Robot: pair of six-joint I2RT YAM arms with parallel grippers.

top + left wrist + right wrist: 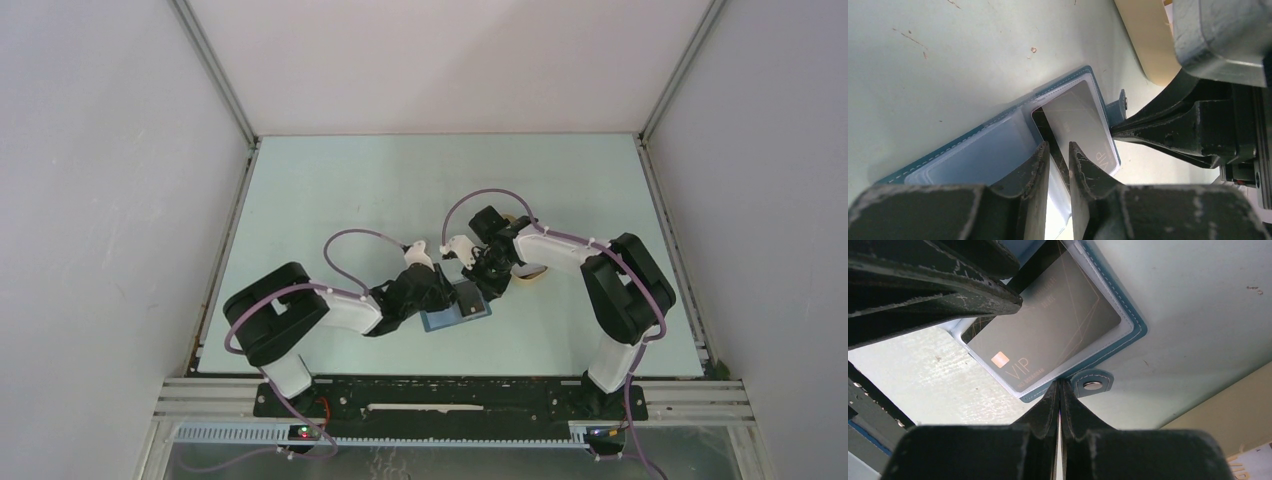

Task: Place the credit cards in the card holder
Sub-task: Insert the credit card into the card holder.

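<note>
The teal-blue card holder (452, 318) lies open on the table, light blue pockets up (973, 150). A dark grey credit card marked VIP (1048, 335) sits mostly inside its right-hand pocket (1078, 125), with a dark strip still uncovered. My left gripper (1059, 150) stands over that uncovered edge, jaws a narrow gap apart; its fingers (948, 295) show in the right wrist view. My right gripper (1058, 385) is shut on the holder's outer edge, right beside the snap-button tab (1092, 383). Both grippers meet over the holder in the top view: left gripper (447, 290), right gripper (487, 283).
A beige oval tray (530, 275) sits just right of the holder, partly under my right arm. It also shows in the left wrist view (1143, 45) and in the right wrist view (1228, 425), holding a whitish card (1248, 465). White walls enclose the table.
</note>
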